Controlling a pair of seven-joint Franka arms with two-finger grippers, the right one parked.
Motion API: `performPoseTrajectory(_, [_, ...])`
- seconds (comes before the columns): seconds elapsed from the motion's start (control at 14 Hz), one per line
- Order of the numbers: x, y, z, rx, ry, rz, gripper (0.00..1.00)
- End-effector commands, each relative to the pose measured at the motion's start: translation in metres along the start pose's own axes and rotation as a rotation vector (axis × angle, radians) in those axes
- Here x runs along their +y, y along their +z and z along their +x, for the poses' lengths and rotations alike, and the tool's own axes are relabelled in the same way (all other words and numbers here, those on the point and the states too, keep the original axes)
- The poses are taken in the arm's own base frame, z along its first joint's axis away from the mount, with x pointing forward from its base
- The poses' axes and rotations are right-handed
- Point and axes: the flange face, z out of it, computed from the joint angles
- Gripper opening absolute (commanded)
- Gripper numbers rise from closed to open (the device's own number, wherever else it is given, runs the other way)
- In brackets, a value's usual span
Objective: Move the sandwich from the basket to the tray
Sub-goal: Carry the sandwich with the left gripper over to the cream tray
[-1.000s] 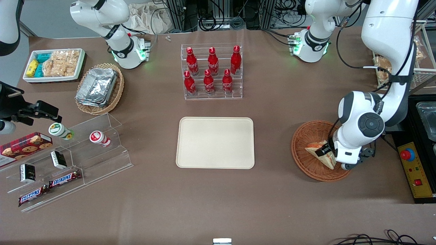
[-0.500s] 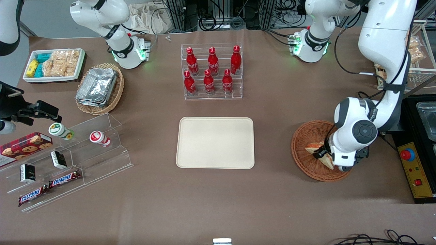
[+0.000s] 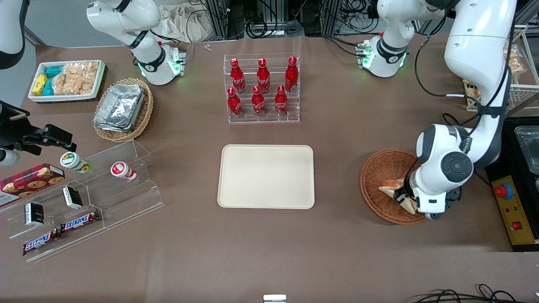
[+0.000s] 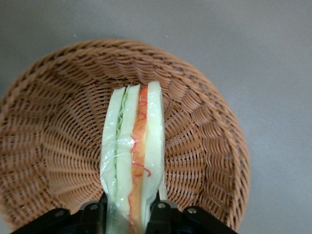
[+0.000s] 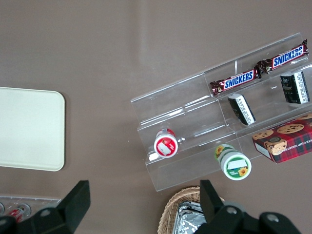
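The gripper (image 4: 126,214) fingers (image 4: 92,214) clamp the sandwich (image 4: 132,156) between them, edge-up over the basket (image 4: 204,126) just beneath.

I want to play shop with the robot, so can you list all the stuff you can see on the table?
sandwich: 1, white with orange filling, held over the basket
basket: 1, reddish-brown, at the working arm's end
tray: 1, cream, mid-table
cola bottles: 6, red, in a clear rack farther from the front camera than the tray
foil containers: silver stack, in a pale wicker basket
snack bin: 1, white, toward the parked arm's end
Snickers bars: 2, on the clear stepped stand
yogurt cups: 2, same stand
cookie box: 1, red
gripper: 1, black jaws shut on the sandwich, above the basket
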Motion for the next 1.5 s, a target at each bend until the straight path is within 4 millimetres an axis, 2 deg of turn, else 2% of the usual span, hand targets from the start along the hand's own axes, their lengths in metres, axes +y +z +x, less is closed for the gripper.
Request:
performPoseTrajectory(0.0, [0.005, -0.053, 0.007, 0.004, 0.070, 0.040, 0.00])
performPoseTrajectory(0.21, [-0.011, -0.128, 0.000, -0.001, 0.173, 0.075, 0.00])
performPoseTrajectory(0.43, [-0.016, -0.204, -0.022, 0.009, 0.310, 0.048, 0.00])
performPoseTrajectory(0.5, [-0.010, -0.222, -0.034, -0.006, 0.338, 0.053, 0.00])
performPoseTrajectory(0.57, [0.004, -0.239, -0.053, -0.009, 0.380, 0.041, 0.00])
performPoseTrajectory(0.71, [0.035, -0.249, -0.103, -0.020, 0.472, 0.020, 0.00])
performPoseTrajectory(0.79, [0.051, -0.246, -0.132, -0.035, 0.528, 0.015, 0.00])
performPoseTrajectory(0.93, [0.090, -0.224, -0.187, -0.066, 0.639, -0.013, 0.00])
performPoseTrajectory(1.07, [0.131, -0.188, -0.243, -0.074, 0.673, -0.007, 0.00])
performPoseTrajectory(1.14, [0.145, -0.167, -0.259, -0.079, 0.699, -0.008, 0.00])
performPoseTrajectory(1.29, [0.168, -0.113, -0.269, -0.129, 0.731, -0.024, 0.00])
performPoseTrajectory(1.36, [0.182, -0.089, -0.291, -0.143, 0.769, -0.029, 0.00])
performPoseTrajectory(1.43, [0.190, -0.066, -0.299, -0.134, 0.791, -0.023, 0.00])
